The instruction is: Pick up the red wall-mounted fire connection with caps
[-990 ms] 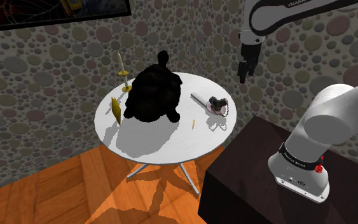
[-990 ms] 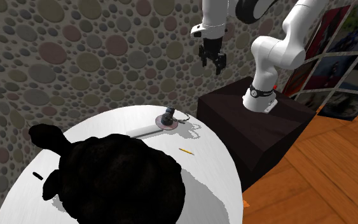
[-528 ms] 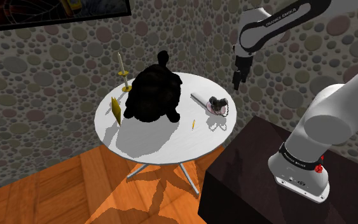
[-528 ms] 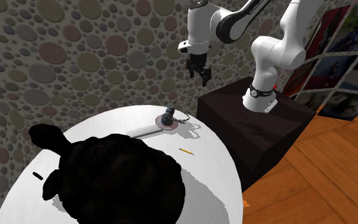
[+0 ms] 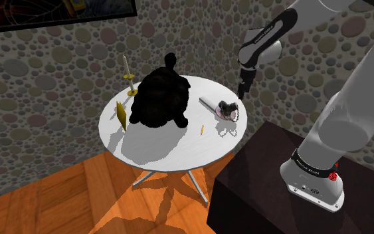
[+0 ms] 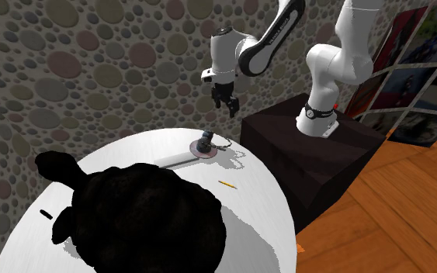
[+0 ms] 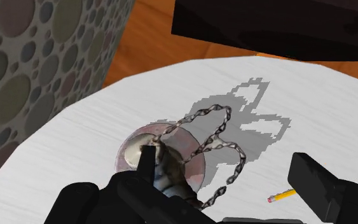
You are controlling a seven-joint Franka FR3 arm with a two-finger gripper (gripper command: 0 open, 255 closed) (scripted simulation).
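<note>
Approach is being made: black two-finger pincer (image 6: 227, 105), spread, is hovering at 1 o'clock of the pinkish round fire connection with dark caps and grey chains (image 6: 204, 145), which is lying near the shoulder view's 3 o'clock rim of the round white worktop (image 5: 179, 156). Next move probably calls for descending to straddle the capped body.

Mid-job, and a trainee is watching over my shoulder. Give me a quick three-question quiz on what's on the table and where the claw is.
1. True or false: the claw is shut on the fire connection.
2. Which lies nearest the connection's chains on the table? A. pencil B. candlestick C. yellow card
3. Fill in: the big figure mid-table is drawn plain ___.
Key: 1 false, the claw hangs open above the connection, apart from it. 2 A. 3 black.
</note>
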